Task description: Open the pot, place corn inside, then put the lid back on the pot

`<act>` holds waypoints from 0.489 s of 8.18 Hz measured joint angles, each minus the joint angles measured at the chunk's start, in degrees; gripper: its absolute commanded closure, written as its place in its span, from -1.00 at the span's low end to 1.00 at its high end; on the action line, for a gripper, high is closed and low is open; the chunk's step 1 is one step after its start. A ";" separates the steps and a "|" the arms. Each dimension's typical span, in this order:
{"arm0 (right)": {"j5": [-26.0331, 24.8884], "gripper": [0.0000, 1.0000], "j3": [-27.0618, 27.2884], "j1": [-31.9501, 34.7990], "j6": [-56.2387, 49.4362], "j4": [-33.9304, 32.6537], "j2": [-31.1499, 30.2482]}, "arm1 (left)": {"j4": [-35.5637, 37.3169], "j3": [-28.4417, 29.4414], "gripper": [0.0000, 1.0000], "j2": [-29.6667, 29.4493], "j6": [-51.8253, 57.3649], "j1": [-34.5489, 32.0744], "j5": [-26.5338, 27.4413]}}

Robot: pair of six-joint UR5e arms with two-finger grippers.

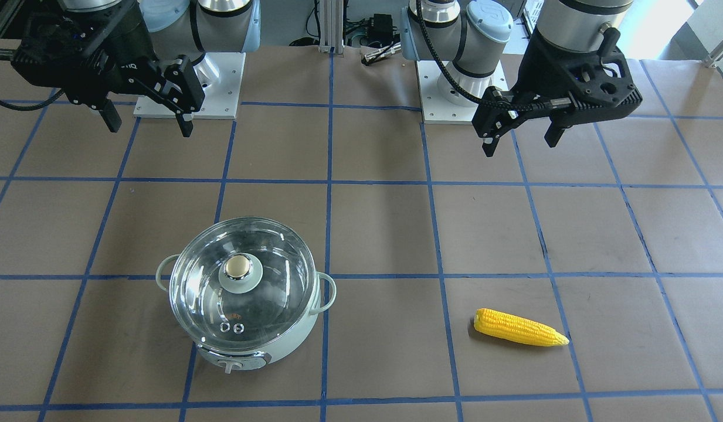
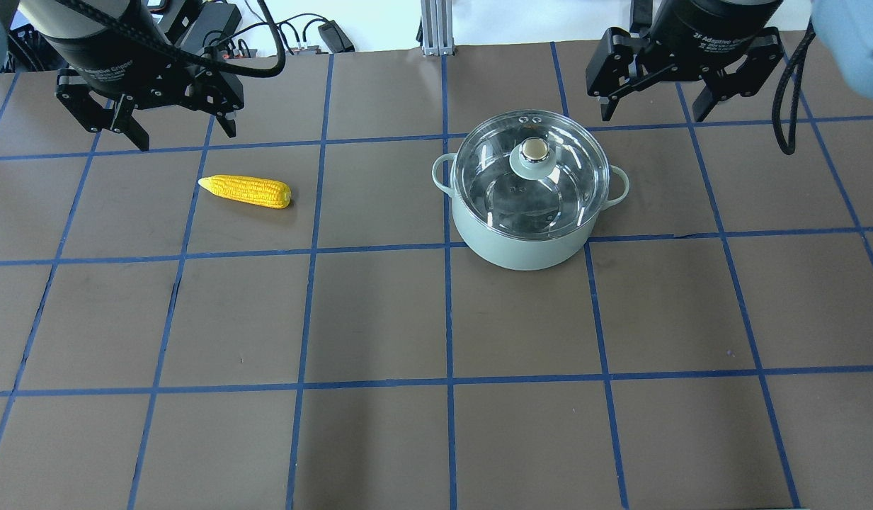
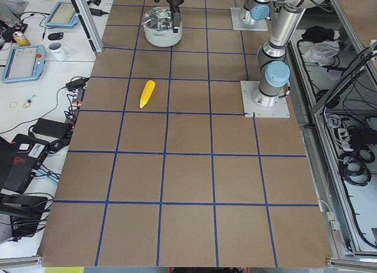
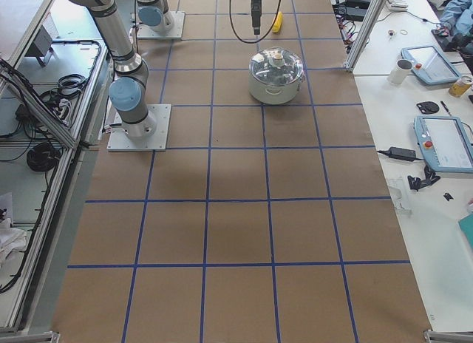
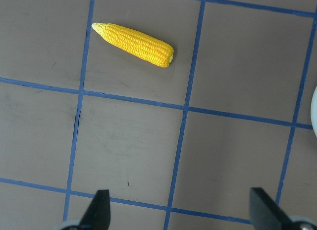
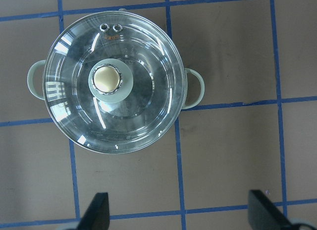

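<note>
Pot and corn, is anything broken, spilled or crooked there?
Nothing much. The lid sits flat and centred on the pot, and the corn lies whole on the table, well apart from it. Nothing is spilled. The only blemish is a small dark slit in the table's brown covering beside a blue line near the pot.
</note>
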 measured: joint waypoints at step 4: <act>0.00 -1.00 0.04 -0.08 0.00 -0.13 0.02 | -0.11 0.07 -1.00 -0.21 -0.05 0.01 -2.70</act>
